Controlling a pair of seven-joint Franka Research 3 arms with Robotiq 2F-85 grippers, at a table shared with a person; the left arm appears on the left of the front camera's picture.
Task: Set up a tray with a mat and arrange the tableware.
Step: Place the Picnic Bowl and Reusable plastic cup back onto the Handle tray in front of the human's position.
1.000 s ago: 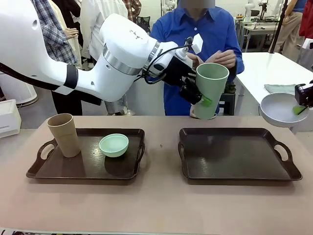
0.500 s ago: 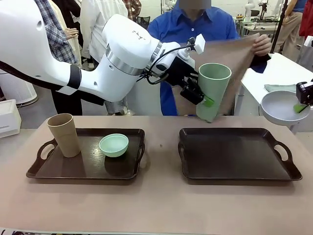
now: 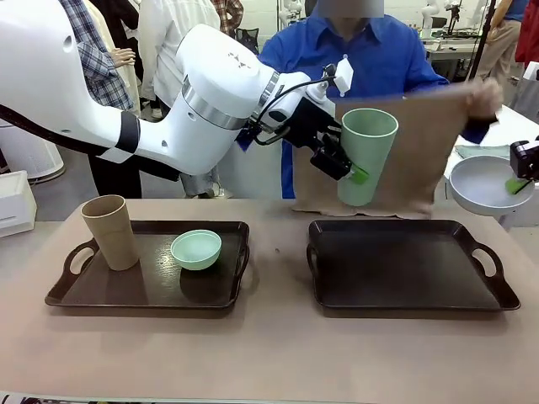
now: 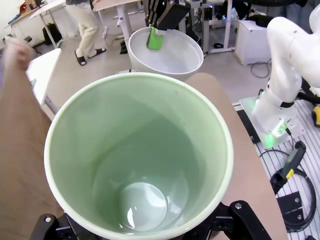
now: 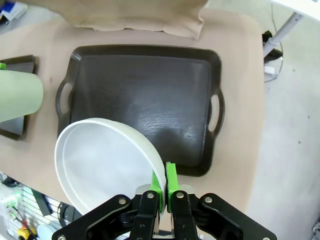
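My left gripper (image 3: 352,172) is shut on the pale green cup (image 3: 365,156), holding it upright in the air above the far edge of the empty right tray (image 3: 404,269). I look straight down into this cup (image 4: 140,155) in the left wrist view. At the far right my right gripper (image 3: 517,182) is shut on the rim of the white bowl (image 3: 482,187), which hangs beside the tray (image 5: 145,95). Behind the cup the person holds a tan mat (image 3: 421,164) spread out, its lower edge on the table. The tan cup (image 3: 109,231) and mint-green bowl (image 3: 196,249) stand on the left tray (image 3: 67,290).
The person's hand (image 3: 484,94) grips the mat's upper right corner. A white side table (image 3: 472,114) stands at the back right. Other people stand behind my left arm. Bare tabletop (image 3: 269,353) runs in front of both trays.
The person has drawn the mat out wide to the right and lowered its edge to the table behind the right tray. Both arms have held still.
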